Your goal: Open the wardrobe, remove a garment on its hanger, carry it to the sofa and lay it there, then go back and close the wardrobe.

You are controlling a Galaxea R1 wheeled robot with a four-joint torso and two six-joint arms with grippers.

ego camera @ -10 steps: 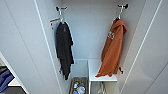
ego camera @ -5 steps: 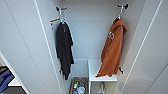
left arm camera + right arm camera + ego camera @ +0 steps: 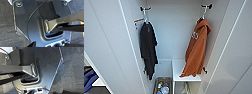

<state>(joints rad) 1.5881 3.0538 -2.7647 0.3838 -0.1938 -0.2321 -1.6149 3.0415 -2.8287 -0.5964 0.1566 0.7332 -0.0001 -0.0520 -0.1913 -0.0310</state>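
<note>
Room: the head view looks into the open wardrobe (image 3: 184,32) – white walls, both doors swung outward, one at the left and one at the right of the picture.
Floor: dark, rough-textured floor (image 3: 7,35) shows past the robot's plate in both wrist views.
Left of the wardrobe: beyond the left door, a small slice of the room with something blue (image 3: 89,80) low down – too little of it shows to say what it is.
Garment: the orange hoodie (image 3: 197,50) hangs at the right of the wardrobe, white lettering on its chest, its hem reaching down to the white shelf (image 3: 184,72).
Hanger: a thin white hanger (image 3: 203,13) carries the hoodie, hooked on a dark wall hook (image 3: 207,6) at the top right.
T-shirt: a black T-shirt (image 3: 148,48) hangs at the left on its own white hanger (image 3: 145,18), well apart from the hoodie.
Container: a box (image 3: 162,86) sits on the wardrobe floor, between the T-shirt and the shelf; it holds small items, some blue and some pale, too blurred to name.
Under the shelf: something pale (image 3: 185,88) lies there, cut off by the picture's lower edge.
Hard to make out: a small orange-brown strip (image 3: 138,20) on the left wall near the T-shirt's hook.
End effectors: the right one is open; whether the left one is open or closed cannot be told from the wrist views. Neither has hold of anything.
</note>
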